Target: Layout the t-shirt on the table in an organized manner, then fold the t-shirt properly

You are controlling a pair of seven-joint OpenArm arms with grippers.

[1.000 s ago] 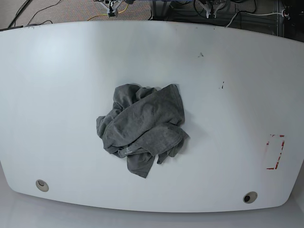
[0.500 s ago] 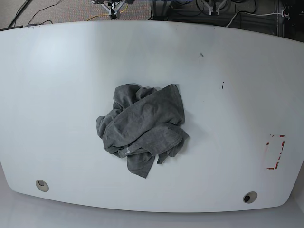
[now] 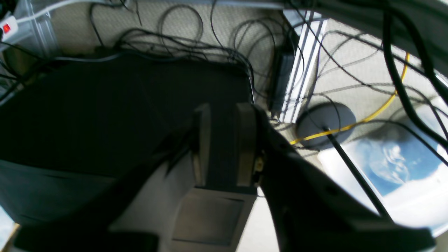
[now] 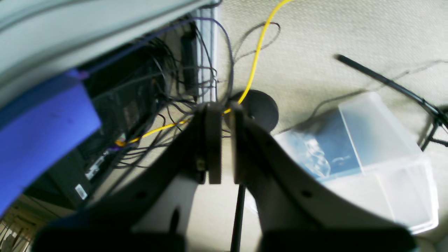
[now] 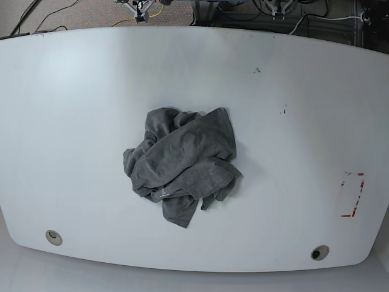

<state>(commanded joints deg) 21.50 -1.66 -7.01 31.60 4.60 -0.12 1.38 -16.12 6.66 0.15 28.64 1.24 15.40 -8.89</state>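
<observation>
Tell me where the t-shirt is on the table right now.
In the base view, the t-shirt lies crumpled in a heap near the middle of the table, well left of the red-tape mark.

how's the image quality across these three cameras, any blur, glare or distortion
Base view: sharp, evenly lit, with soft glare on the glossy white table and fisheye bowing of its edges; the crumpled dark grey t-shirt is crisp. Left wrist view: dim, gripper fingers blurred. Right wrist view: brighter, close fingers soft.
</observation>
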